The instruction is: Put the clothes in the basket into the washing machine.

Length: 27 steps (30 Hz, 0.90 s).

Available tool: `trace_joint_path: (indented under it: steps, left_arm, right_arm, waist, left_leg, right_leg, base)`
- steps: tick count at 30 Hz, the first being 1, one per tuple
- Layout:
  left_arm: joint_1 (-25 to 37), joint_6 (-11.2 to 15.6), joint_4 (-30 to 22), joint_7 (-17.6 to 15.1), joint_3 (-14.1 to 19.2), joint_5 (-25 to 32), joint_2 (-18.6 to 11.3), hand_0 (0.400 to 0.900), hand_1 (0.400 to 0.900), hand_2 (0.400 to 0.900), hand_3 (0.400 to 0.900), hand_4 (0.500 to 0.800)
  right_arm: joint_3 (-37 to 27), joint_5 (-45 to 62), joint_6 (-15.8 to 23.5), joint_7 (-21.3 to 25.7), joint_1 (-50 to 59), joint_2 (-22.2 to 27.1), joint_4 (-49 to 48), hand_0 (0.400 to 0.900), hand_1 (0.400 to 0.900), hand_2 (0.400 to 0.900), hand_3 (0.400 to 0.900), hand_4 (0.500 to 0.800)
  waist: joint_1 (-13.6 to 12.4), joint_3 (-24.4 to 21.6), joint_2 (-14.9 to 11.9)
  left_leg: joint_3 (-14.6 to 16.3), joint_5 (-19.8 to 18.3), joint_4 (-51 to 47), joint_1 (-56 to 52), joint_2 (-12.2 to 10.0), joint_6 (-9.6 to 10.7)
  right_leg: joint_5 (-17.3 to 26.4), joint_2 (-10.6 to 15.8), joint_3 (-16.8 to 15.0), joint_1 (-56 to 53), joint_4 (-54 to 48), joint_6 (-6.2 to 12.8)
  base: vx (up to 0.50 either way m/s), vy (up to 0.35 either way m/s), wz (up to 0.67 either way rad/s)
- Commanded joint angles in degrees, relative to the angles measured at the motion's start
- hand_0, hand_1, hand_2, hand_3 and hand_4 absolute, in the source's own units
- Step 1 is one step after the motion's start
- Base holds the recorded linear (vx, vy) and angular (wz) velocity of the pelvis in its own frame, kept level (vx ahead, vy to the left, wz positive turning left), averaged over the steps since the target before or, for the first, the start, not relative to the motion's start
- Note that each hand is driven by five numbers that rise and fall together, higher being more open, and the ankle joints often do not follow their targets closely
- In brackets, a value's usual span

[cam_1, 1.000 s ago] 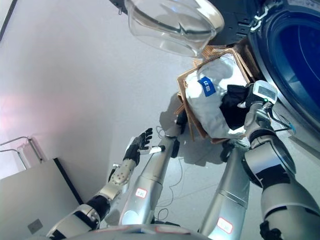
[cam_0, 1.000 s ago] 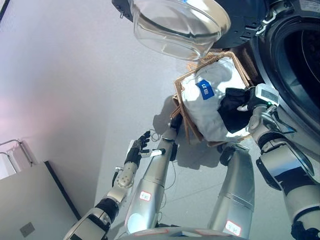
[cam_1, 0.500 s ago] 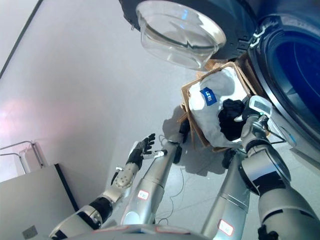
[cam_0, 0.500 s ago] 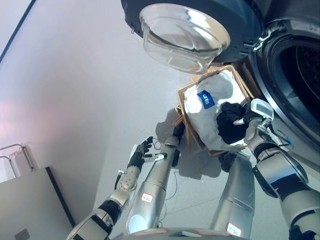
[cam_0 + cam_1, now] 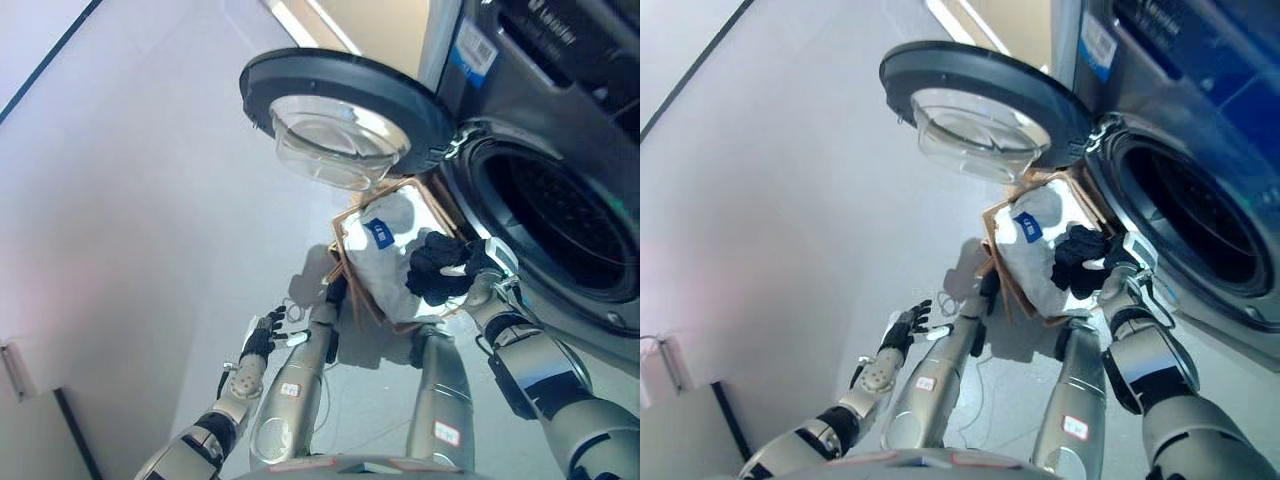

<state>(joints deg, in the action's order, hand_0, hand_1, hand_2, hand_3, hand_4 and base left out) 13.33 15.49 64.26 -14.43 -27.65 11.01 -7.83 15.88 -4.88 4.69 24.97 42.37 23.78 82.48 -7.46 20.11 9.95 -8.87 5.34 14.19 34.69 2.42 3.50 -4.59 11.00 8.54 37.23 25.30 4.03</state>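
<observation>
lifted clear of the basket (image 5: 352, 272), right hand (image 5: 468, 268) fingers clench black garment (image 5: 432, 268); left hand (image 5: 260, 336) hangs released.

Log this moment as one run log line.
right hand: grips black garment over basket | left hand: open, idle | washer door: open

Bright daylight floods the floor (image 5: 150, 200) — glare whitens the cloth (image 5: 385, 255) in the basket (image 5: 345, 215); the drum (image 5: 565, 225) stays dark, views look wide-angle.
</observation>
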Motion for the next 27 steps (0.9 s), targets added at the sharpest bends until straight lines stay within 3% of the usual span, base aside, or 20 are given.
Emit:
trace_joint_path:
  steps: [1,3,6,9,17,21,27]
  left_arm:
    - [-2.62,0.45,3.31,-0.76,3.46,-1.92,-2.19,0.900,0.900,0.900,0.900,0.800]
    - [-3.17,0.51,3.34,-0.40,3.80,-2.13,-2.52,0.900,0.900,0.900,0.900,0.800]
    - [-4.87,0.96,4.68,0.19,5.53,-2.26,-2.67,0.900,0.900,0.900,0.900,0.800]
    - [-5.48,1.13,5.84,0.36,6.03,-2.30,-2.47,0.900,0.900,0.900,0.900,0.800]
    - [-7.33,2.47,6.44,0.37,7.05,-0.91,-1.72,0.900,0.900,0.900,0.900,0.800]
    - [-7.50,2.92,5.97,0.26,6.02,0.10,-1.77,0.900,0.900,0.900,0.900,0.800]
    - [-8.60,3.59,4.79,0.32,3.85,0.54,-1.42,0.900,0.900,0.900,0.900,0.800]
  right_arm:
    - [-6.68,16.15,5.62,0.76,-0.05,1.57,-1.14,0.400,0.400,0.400,0.400,0.500]
    - [-9.23,20.96,7.03,-0.11,-1.46,0.82,-2.06,0.400,0.400,0.400,0.400,0.500]
    - [-16.75,38.93,12.36,-3.53,-5.66,-3.17,-5.51,0.400,0.400,0.400,0.400,0.500]
    - [-19.21,48.22,15.39,-6.16,-6.83,-5.29,-8.24,0.400,0.400,0.400,0.400,0.500]
    - [-25.33,64.59,21.87,-11.01,-5.83,-7.27,-16.43,0.400,0.400,0.400,0.400,0.500]
    - [-28.13,66.91,24.93,-8.34,0.18,-4.07,-16.99,0.400,0.400,0.400,0.400,0.500]
    - [-31.46,62.52,27.79,0.16,8.87,4.72,-16.17,0.400,0.400,0.400,0.400,0.500]
  waist:
    - [0.49,-2.72,0.14]
    - [0.79,-2.82,0.04]
    - [2.00,-4.39,0.05]
    - [2.76,-4.89,0.53]
    - [3.20,-6.95,2.12]
    - [2.64,-7.21,3.18]
    - [1.31,-7.32,5.84]
  left_leg:
    - [3.17,-1.24,-4.75,-3.73,3.21,-3.14]
    - [3.31,-1.10,-5.64,-5.35,2.95,-3.13]
    - [3.95,-1.54,-7.43,-9.48,2.41,-3.04]
    - [4.56,-2.10,-7.14,-10.71,2.33,-2.83]
    - [5.14,-2.63,-7.75,-12.11,2.17,-2.24]
    - [5.04,-2.36,-8.20,-11.54,2.28,-2.12]
    - [4.64,-1.81,-9.27,-11.31,2.50,-1.94]
  right_leg:
    - [3.43,-2.62,0.84,-9.73,-12.10,1.10]
    - [3.89,-2.83,0.41,-11.25,-13.45,1.11]
    - [4.40,-3.02,-0.32,-15.75,-17.06,1.37]
    - [4.52,-3.07,-1.10,-17.08,-17.64,1.24]
    - [4.69,-3.02,-1.55,-18.47,-19.24,1.34]
    - [4.70,-2.97,-1.68,-17.66,-19.15,1.31]
    - [4.15,-2.73,-1.55,-17.26,-18.94,1.44]
  base:
    - [0.05,-0.010,-0.18]
    - [0.05,-0.015,-0.15]
    - [0.06,-0.004,-0.21]
    - [0.03,0.025,-0.20]
    - [0.01,0.002,-0.04]
    - [0.00,-0.001,0.01]
    - [0.01,0.003,0.08]
